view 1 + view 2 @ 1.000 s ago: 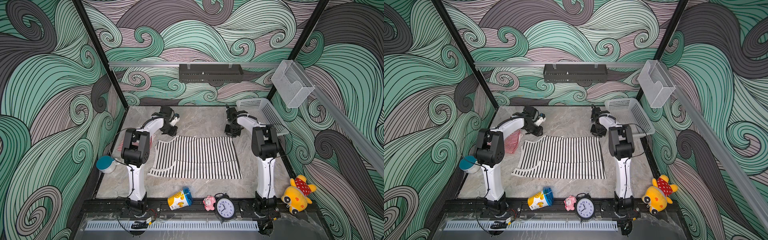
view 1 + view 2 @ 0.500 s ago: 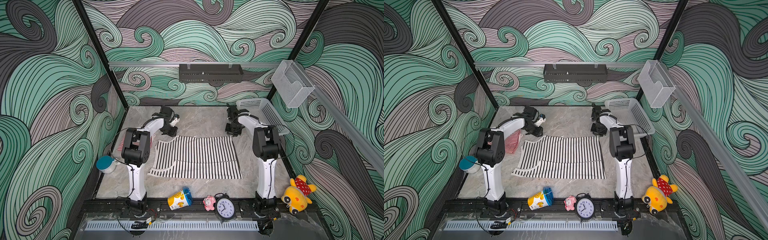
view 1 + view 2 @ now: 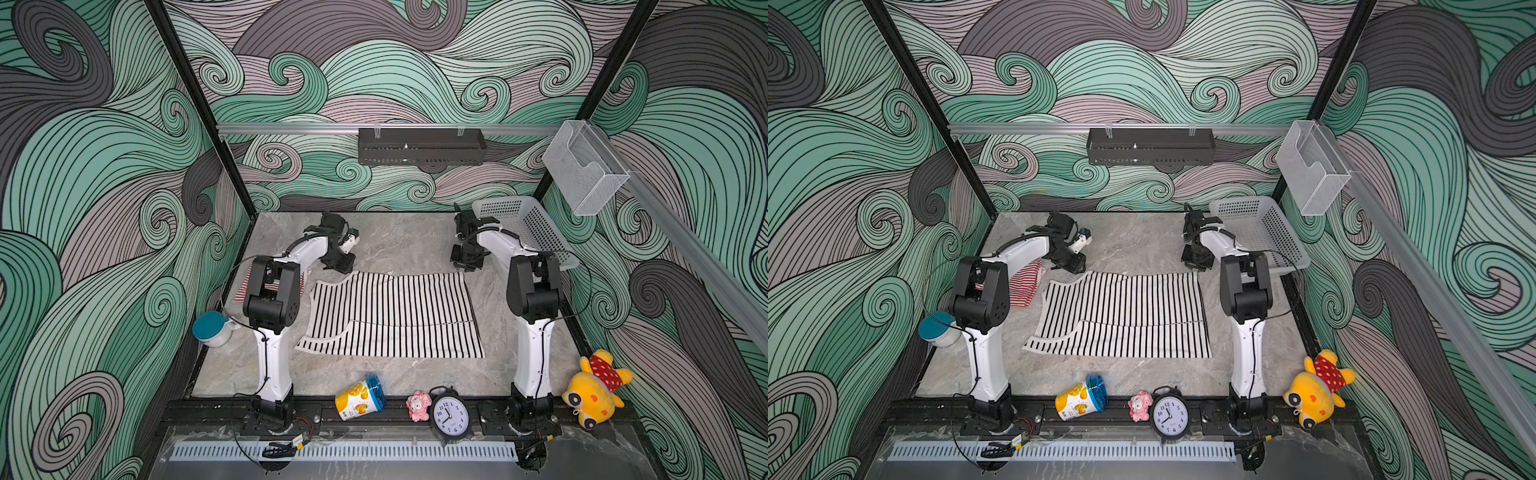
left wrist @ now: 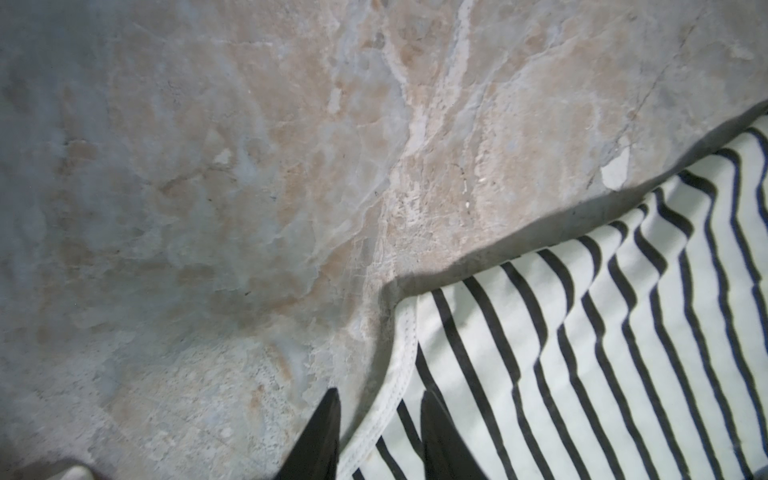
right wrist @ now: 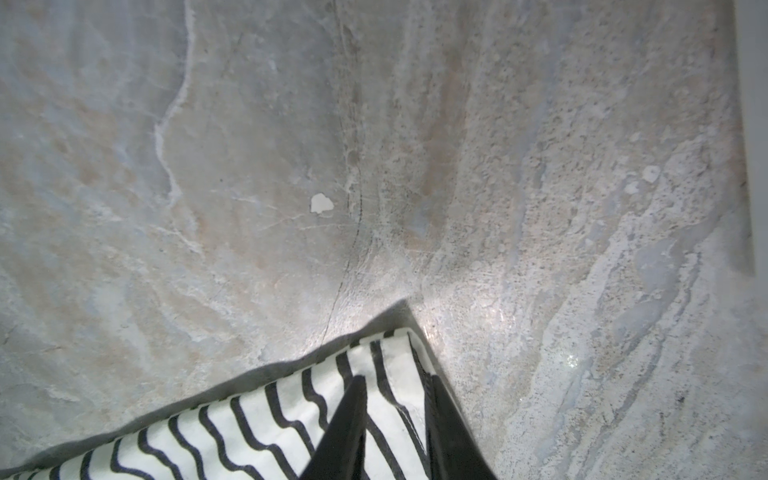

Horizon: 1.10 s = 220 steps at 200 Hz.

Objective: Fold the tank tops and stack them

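Nearest, the black-and-white tank top (image 3: 390, 316) lies flat on the worktop (image 3: 436, 374), spread from both sets of fingers back toward the camera side. The red-and-white tank top (image 3: 1027, 286), partly hidden by the left arm (image 3: 1017, 251), sits outside and slightly nearer than the left fingers (image 4: 330, 419). Those stand partly open astride the striped top's white hem, not clamped on it. The right fingers (image 5: 349, 424), likewise parted, straddle its other far corner.

My two top views sat high over the tabletop's (image 3: 395, 245) near edge, both looking down across the whole of it. Each wrist camera hung close above one far corner of the black-and-white tank top (image 4: 582, 353).
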Motion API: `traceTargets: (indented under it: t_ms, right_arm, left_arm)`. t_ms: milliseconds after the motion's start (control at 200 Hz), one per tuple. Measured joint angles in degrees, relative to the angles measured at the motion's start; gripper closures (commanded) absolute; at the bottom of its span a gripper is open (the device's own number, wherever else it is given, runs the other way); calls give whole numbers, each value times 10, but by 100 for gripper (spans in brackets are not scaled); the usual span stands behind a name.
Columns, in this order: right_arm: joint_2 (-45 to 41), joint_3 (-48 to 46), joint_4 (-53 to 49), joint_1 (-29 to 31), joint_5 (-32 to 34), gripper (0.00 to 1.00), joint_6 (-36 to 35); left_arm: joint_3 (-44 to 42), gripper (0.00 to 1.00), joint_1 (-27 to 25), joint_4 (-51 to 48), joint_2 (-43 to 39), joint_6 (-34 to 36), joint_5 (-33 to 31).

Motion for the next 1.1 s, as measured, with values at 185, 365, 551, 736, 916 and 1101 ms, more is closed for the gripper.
traceTargets:
  t_ms: [185, 365, 551, 736, 916, 1101]
  right_arm:
    - [16, 0, 0, 0, -4, 74, 0]
    - [19, 0, 0, 0, -4, 75, 0]
    - [33, 12, 0, 0, -3, 75, -2]
    - [47, 30, -4, 0, -3, 82, -6]
    - [48, 31, -3, 1, -3, 99, -7]
    - [46, 30, -2, 3, -3, 99, -14]
  left_arm:
    - [0, 65, 1, 0, 2, 0, 0]
    - [0, 65, 2, 0, 2, 0, 0]
    - [0, 65, 2, 0, 8, 0, 0]
    - [0, 65, 2, 0, 10, 0, 0]
    - [0, 65, 3, 0, 14, 0, 0]
    - [17, 64, 3, -4, 25, -1, 1]
